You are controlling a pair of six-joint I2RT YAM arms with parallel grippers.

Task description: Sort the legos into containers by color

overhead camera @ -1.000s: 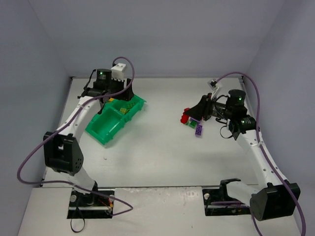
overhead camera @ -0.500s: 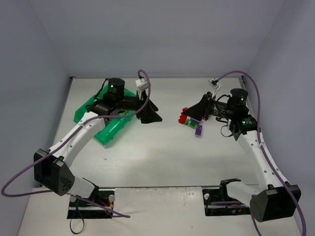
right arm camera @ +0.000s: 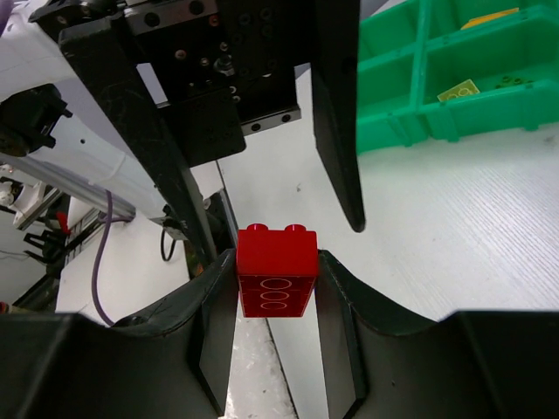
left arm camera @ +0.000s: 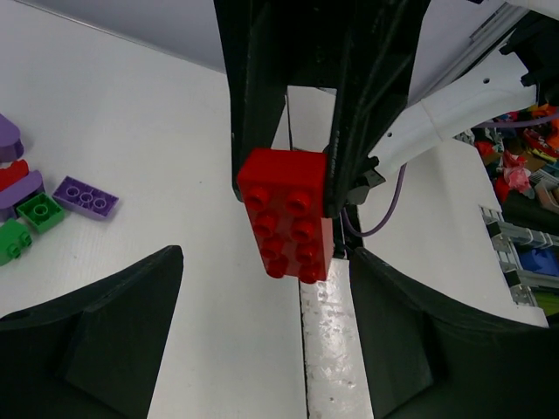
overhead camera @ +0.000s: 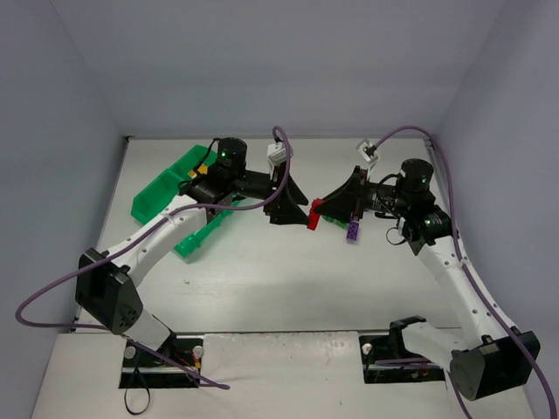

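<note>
Tray (right arm camera: 410,131) holds yellow bricks (right arm camera: 458,90) (two); right gripper (right arm camera: 276,262) pinches red brick (left arm camera: 286,214), left gripper (left arm camera: 265,262) agape

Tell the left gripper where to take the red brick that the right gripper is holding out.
Grip the red brick at its free end, which sticks out past the right gripper, across its two smooth sides. Bring the open left gripper straight in, head-on: the studded face points at it, and its jaws seem lined up with those sides.

Tray (overhead camera: 150,199) rear left; brick (overhead camera: 316,212) at centre; loose bricks (overhead camera: 352,230) just right.
</note>
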